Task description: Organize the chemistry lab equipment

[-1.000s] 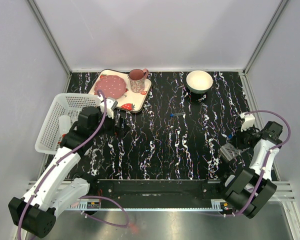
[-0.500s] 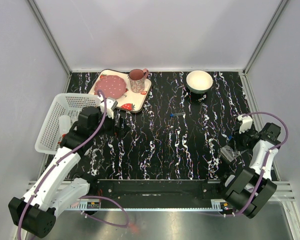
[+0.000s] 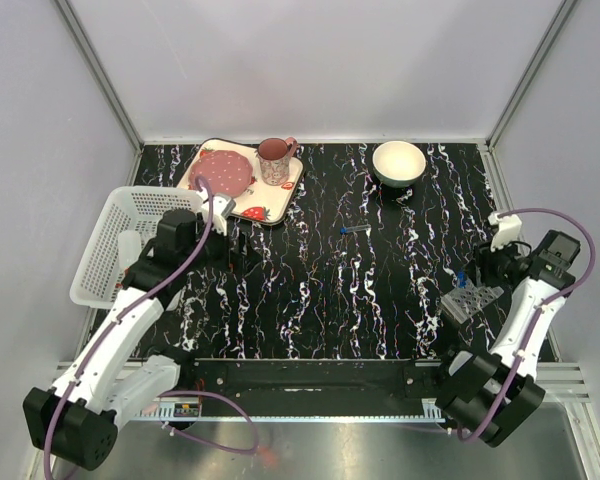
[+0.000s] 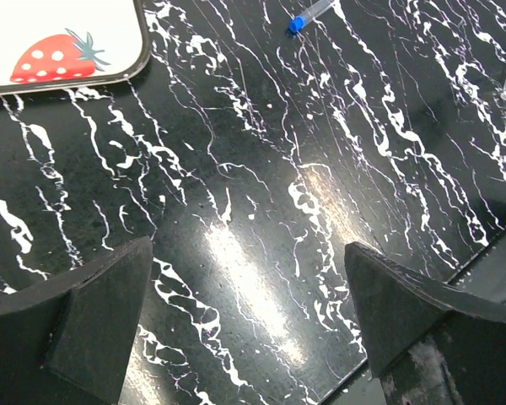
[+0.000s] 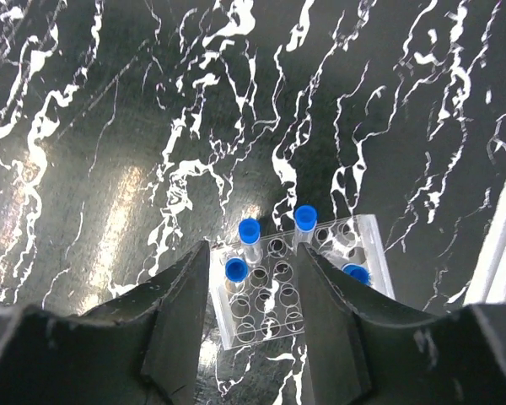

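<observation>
Counter: black, white-veined. Clear perforated tube rack lies at the right side, near the front edge. In the right wrist view four blue-capped test tubes stand upright in its holes, and the other holes are open. Right tool: fingers apart and gripping nothing, poised directly over the rack, with two of the blue caps showing in the gap between them. Loose test tube: blue-capped, lying flat on the bare counter near the middle, well apart from the rack and in front of the white bowl. Left tool: fingers wide apart and empty, above bare counter just beside the strawberry-print tray. The tray carries a pink plate and a pink cup. White mesh basket: at the left edge.
</observation>
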